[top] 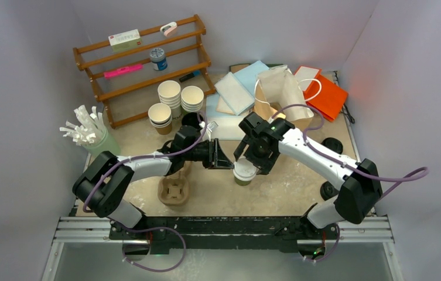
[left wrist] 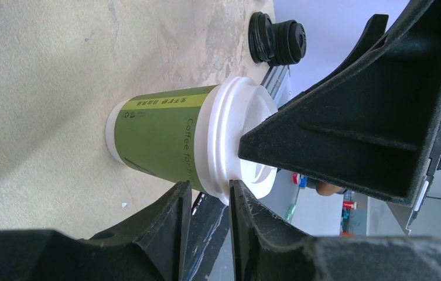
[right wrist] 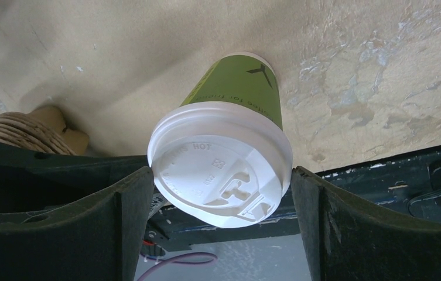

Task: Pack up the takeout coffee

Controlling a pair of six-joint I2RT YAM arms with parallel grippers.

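The takeout coffee here is a green paper cup with a white plastic lid, standing upright on the table between the two arms. My right gripper has come down over it. In the right wrist view its fingertips press on both sides of the lid's rim, so the gripper is shut on the cup. My left gripper sits just left of the cup, narrowly open with nothing between its fingers. One of its tips touches the lid's rim. The cup is in the middle of the left wrist view.
A brown pulp cup tray lies in front of the left arm. A kraft paper bag and an orange bag stand at the back right. Empty cup stacks, a wooden rack, a straw holder and black lids ring the work area.
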